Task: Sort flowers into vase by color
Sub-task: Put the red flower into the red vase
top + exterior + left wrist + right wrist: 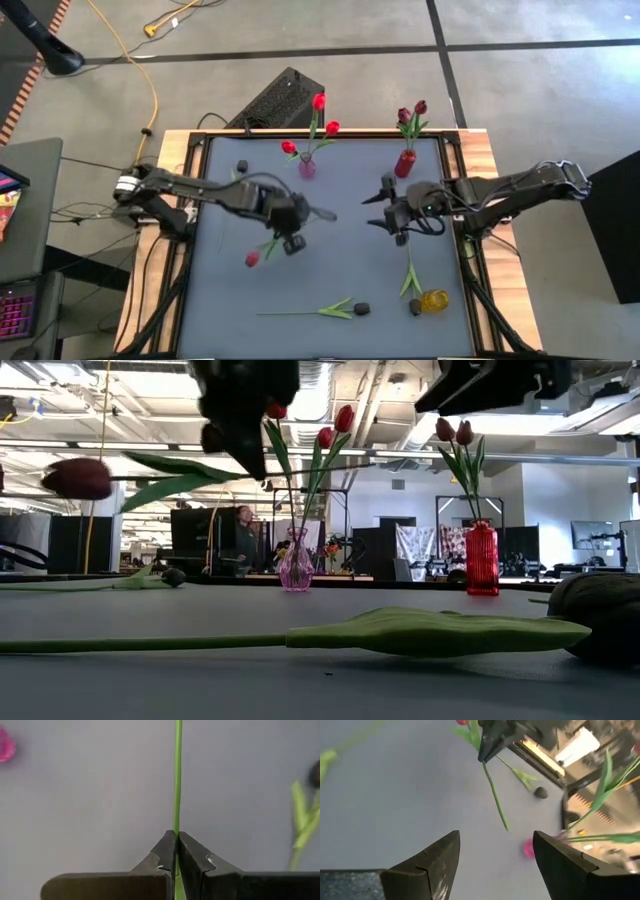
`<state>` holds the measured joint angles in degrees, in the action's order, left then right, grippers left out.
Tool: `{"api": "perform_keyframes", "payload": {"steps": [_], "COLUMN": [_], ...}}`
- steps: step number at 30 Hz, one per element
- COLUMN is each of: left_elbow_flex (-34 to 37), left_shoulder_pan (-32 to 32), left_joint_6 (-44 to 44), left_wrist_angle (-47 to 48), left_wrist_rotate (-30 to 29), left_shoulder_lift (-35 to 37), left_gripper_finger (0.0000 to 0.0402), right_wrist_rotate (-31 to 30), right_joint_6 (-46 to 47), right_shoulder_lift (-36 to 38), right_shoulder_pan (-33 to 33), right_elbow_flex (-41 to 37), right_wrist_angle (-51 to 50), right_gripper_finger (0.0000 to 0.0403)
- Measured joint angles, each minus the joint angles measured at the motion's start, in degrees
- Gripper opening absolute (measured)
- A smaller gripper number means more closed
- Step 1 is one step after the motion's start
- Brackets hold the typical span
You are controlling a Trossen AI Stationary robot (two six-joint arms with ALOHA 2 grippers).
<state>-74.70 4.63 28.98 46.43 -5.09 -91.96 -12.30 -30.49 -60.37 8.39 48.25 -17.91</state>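
Observation:
My left gripper [291, 236] hangs over the mat's middle, shut on a tulip with a dark red head [252, 258]. In the low view that tulip [78, 478] floats well above the table. My right gripper [386, 206] stands open to the right of it, with nothing between its fingers [437, 865]. At the back, a pink vase [307, 168] holds red tulips and a red vase [404, 163] holds dark maroon ones. A dark-headed tulip [320, 312] lies flat near the front edge. My left gripper pinches the tulip's thin green stem [176, 827] between its two fingers, partway along its length. The fingers slant down from above and lie across the stem. The tulip is lifted clear and lies roughly level, its head [78, 478] toward the table's left and its bare stem end [505, 826] pointing the other way.
A yellow vase [434, 300] lies on its side at the front right, with a green stem [410, 275] and a dark head beside it. A dark-headed tulip lies at the back left. Black rails [478, 150] frame the mat.

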Motion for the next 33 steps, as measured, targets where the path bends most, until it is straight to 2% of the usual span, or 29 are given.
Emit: {"api": "perform_keyframes", "payload": {"steps": [7, 12, 18, 26, 33], "left_elbow_flex": [1.4, 1.8, 1.8, 1.9, 1.8], "left_shoulder_pan": [-7.3, -9.3, -10.3, -10.4, -10.4], "left_joint_6": [1.4, 5.8, 9.0, 10.7, 12.0], "left_wrist_angle": [-11.5, -16.9, -17.7, -17.6, -17.4], "left_wrist_rotate": [14.2, 18.5, 18.4, 18.1, 15.3], "left_shoulder_lift": [0.0, 0.0, 0.0, 0.0, 0.0], "left_gripper_finger": [0.0, 0.0, 0.0, 0.0, 0.0], "right_wrist_rotate": [-1.2, -9.0, -21.5, -27.2, -30.1], "right_joint_6": [-15.8, -23.1, -31.0, -38.4, -40.5], "right_shoulder_lift": [-4.7, -10.6, -17.0, -23.8, -26.2], "right_shoulder_pan": [-2.2, -1.8, -0.5, 0.2, 0.7], "right_elbow_flex": [0.0, 0.0, 0.0, 0.0, 0.0], "right_wrist_angle": [1.3, 5.8, 16.0, 24.6, 27.9], "right_gripper_finger": [0.0278, 0.0278, 0.0278, 0.027, 0.023]}}
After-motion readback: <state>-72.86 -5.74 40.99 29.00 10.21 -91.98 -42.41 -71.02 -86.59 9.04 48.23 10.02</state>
